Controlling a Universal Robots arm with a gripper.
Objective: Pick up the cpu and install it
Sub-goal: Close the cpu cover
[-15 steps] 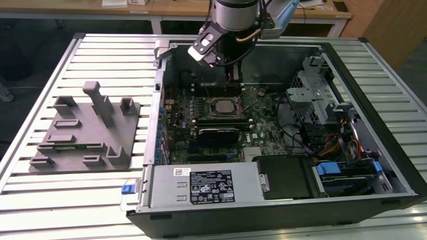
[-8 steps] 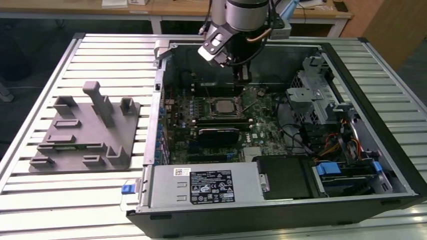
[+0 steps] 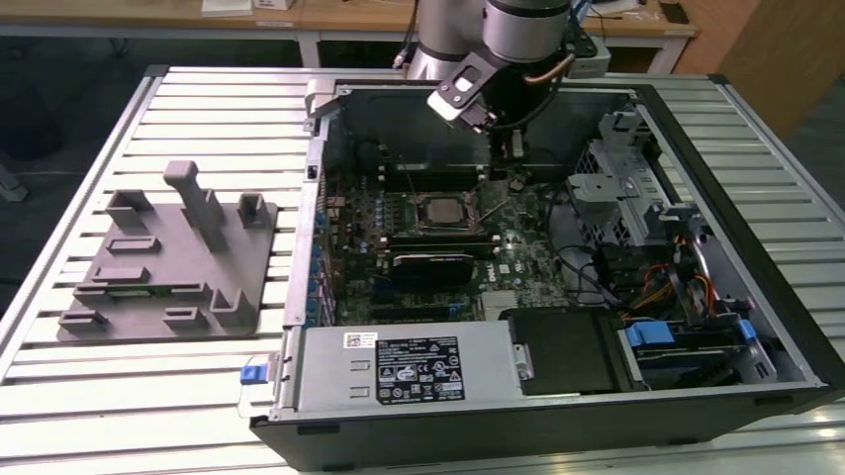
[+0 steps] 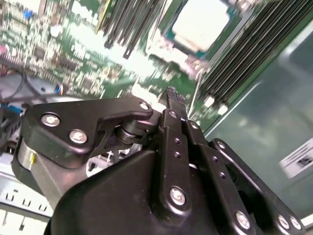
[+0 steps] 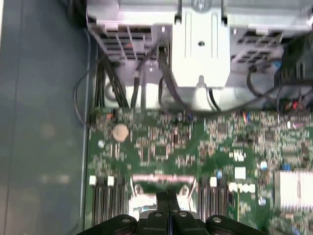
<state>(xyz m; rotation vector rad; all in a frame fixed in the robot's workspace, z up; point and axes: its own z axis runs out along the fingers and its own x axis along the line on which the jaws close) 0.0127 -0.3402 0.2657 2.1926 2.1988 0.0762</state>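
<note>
The cpu (image 3: 434, 209), a silvery-grey square, lies flat in the motherboard socket (image 3: 465, 224) inside the open computer case (image 3: 739, 297). It shows as a bright plate (image 4: 201, 23) in the second wrist view. My gripper (image 3: 508, 158) hangs above the board, just beside the socket toward the metal drive cage. Its black fingers (image 4: 171, 98) are pressed together with nothing between them, and they (image 5: 168, 199) meet at one line in the first wrist view. A thin metal lever (image 4: 196, 93) stands up beside the socket.
A grey fixture block (image 3: 172, 262) with posts sits on the slatted table (image 3: 198, 99) at the exterior view's left. Inside the case are a power supply (image 3: 396, 366), a metal drive cage (image 3: 620, 188), bundled cables (image 3: 660, 287) and memory slots (image 4: 244, 54).
</note>
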